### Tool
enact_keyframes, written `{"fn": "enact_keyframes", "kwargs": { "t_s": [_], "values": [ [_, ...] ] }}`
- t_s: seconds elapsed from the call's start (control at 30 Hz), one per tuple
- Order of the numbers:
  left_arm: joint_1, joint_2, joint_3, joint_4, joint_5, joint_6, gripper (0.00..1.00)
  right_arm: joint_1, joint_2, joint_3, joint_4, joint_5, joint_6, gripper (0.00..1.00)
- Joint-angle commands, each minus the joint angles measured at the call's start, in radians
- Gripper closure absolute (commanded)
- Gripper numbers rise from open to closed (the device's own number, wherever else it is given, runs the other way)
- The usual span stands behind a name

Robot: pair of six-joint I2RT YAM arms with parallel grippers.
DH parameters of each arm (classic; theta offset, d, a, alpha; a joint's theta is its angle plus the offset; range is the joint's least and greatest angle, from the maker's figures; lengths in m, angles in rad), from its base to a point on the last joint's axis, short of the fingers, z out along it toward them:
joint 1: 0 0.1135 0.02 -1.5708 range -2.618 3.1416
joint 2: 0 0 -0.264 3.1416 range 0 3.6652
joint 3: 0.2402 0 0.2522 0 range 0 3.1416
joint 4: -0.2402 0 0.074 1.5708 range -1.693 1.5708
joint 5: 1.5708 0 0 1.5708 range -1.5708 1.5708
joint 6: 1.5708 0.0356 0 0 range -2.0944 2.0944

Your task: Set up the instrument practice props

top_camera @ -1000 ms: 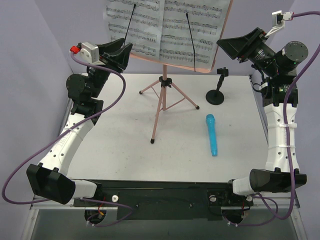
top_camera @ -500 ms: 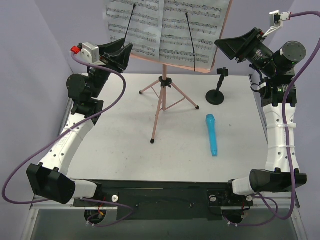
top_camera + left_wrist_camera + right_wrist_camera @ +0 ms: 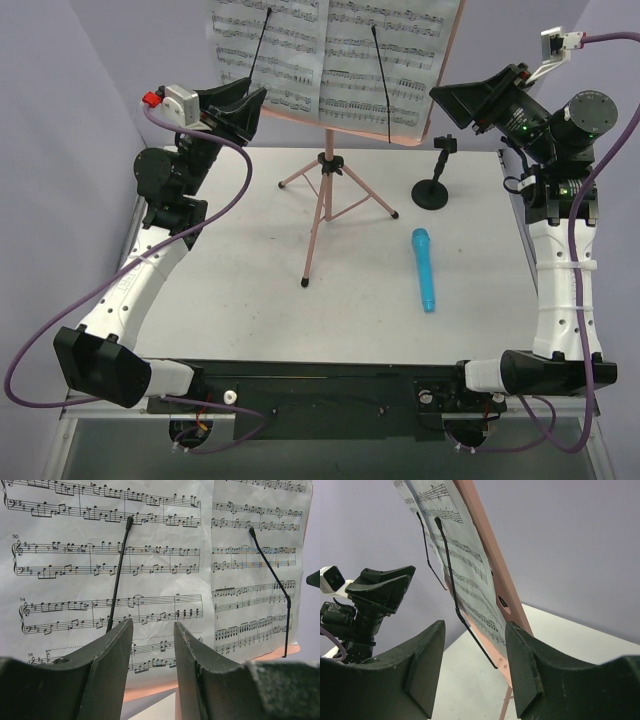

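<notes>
Left claw (image 3: 152,627) and right claw (image 3: 475,627) hang spread, empty. Pink perforated music stand (image 3: 500,565) holds two white sheet-music pages (image 3: 100,580); small bright blue microphone (image 3: 424,270) lies near short black round-based mic stand (image 3: 432,190), unmounted.

Mid-table tripod legs (image 3: 316,228) (microphone (image 3: 424,270) near)

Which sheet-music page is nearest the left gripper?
The left page, directly in front of the left gripper; the right page sits across the stand, over by the right gripper.

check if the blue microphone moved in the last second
No. The blue microphone lies where it did, the same gap from the mic stand base.
</notes>
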Motion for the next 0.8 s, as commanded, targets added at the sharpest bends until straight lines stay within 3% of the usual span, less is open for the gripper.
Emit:
{"fn": "enact_keyframes", "kwargs": {
  "t_s": [0.0,0.77],
  "values": [
    [0.005,0.0,0.011,0.041,0.012,-0.019,0.52,0.005,-0.019,0.017,0.043,-0.002,-0.023,0.53],
    [0.005,0.008,0.003,0.043,0.013,-0.015,0.52,0.019,0.038,0.036,0.044,-0.001,-0.023,0.54]
  ]
}}
